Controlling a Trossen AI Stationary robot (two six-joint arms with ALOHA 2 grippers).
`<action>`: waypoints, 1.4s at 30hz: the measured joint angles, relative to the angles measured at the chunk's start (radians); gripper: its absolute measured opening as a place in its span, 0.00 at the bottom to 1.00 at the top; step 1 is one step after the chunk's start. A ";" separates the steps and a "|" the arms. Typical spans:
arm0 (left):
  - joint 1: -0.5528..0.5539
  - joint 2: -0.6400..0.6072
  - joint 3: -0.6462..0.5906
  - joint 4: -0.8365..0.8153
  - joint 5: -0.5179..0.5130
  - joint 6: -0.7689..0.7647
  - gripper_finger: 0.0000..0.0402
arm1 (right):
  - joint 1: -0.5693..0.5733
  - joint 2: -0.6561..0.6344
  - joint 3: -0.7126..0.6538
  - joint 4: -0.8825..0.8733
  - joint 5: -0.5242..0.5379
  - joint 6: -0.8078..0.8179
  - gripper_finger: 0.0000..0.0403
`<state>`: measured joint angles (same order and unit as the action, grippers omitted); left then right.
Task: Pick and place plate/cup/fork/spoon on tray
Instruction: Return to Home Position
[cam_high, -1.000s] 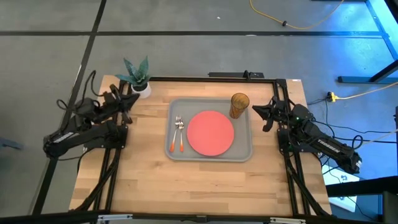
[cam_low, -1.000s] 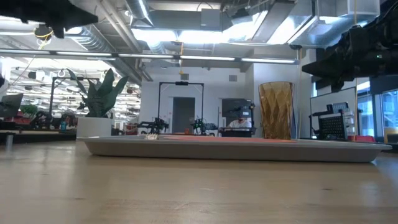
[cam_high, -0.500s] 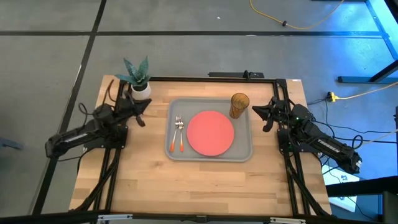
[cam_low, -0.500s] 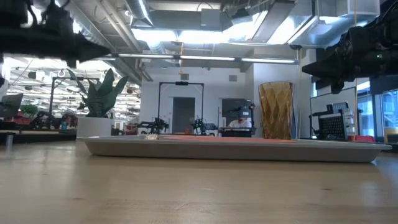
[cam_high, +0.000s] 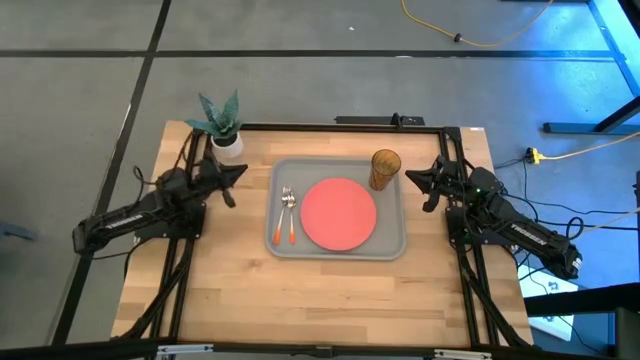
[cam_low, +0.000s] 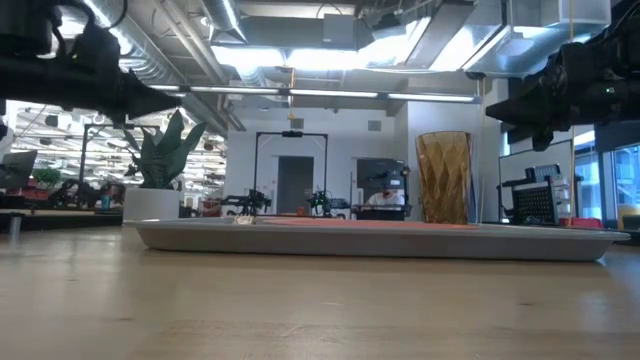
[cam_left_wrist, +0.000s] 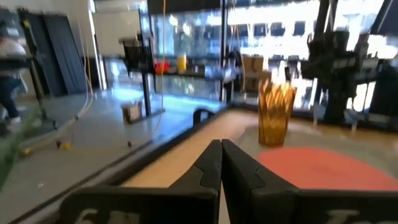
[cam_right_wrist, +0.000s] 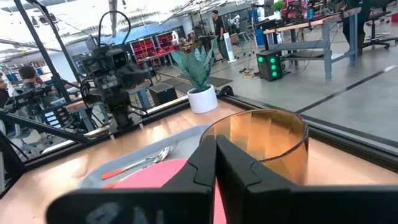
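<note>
High view: you get even overhead light on the table (cam_high: 330, 290), and the shadows there are faint. A blue glow spills over the floor (cam_high: 600, 60) at the far right. Low view: ceiling strips (cam_low: 330, 55) burn bright. The left arm (cam_low: 70, 75) and right arm (cam_low: 570, 85) read as black silhouettes, and the cup (cam_low: 443, 178) glows amber (lit from behind). Left wrist view: windows (cam_left_wrist: 273, 28) glare white. Right wrist view: bright, with sheen on the wood.
</note>
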<state>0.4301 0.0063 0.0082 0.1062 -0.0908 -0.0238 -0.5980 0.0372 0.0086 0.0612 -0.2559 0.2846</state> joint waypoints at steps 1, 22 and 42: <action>0.000 0.000 0.000 -0.027 0.000 0.000 0.00 | 0.000 0.000 0.000 0.000 0.000 0.002 0.03; 0.000 0.014 0.000 -0.085 0.007 0.044 0.00 | 0.000 0.000 0.000 0.000 0.000 -0.004 0.03; 0.000 0.014 0.000 -0.085 0.007 0.060 0.00 | 0.000 0.000 0.000 0.000 0.000 -0.003 0.03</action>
<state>0.4300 0.0204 0.0086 0.0208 -0.0841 0.0364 -0.5980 0.0372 0.0086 0.0616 -0.2558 0.2813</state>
